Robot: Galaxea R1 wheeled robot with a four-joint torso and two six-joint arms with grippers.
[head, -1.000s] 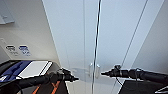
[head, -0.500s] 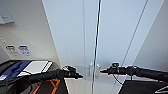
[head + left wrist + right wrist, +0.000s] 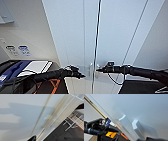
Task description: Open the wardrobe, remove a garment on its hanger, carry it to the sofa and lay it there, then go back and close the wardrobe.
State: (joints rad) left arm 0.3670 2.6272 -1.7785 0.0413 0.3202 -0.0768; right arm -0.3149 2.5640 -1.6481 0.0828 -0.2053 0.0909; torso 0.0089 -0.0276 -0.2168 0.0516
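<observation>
The wardrobe (image 3: 117,37) stands right in front of me, tall and white, with a thin dark gap running down between its two doors. Its small white handles (image 3: 90,70) sit on either side of that gap at my arms' height. My left gripper (image 3: 82,75) reaches in from the left, its tip just short of the left handle. My right gripper (image 3: 98,70) comes in from the right, its tip at the gap beside the right handle. In the right wrist view the handles (image 3: 125,123) stick out from the door face close by. The door panel (image 3: 25,116) shows in the left wrist view.
A pale wall (image 3: 27,37) with small blue-labelled plates (image 3: 23,50) lies left of the wardrobe. A blue and white object (image 3: 30,68) sits low on the left. Dark wood floor (image 3: 58,134) and white furniture legs (image 3: 73,124) appear beside the wardrobe.
Both grippers have moved inward toward the handles at the middle seam. The dark gap between the doors looks the same.
</observation>
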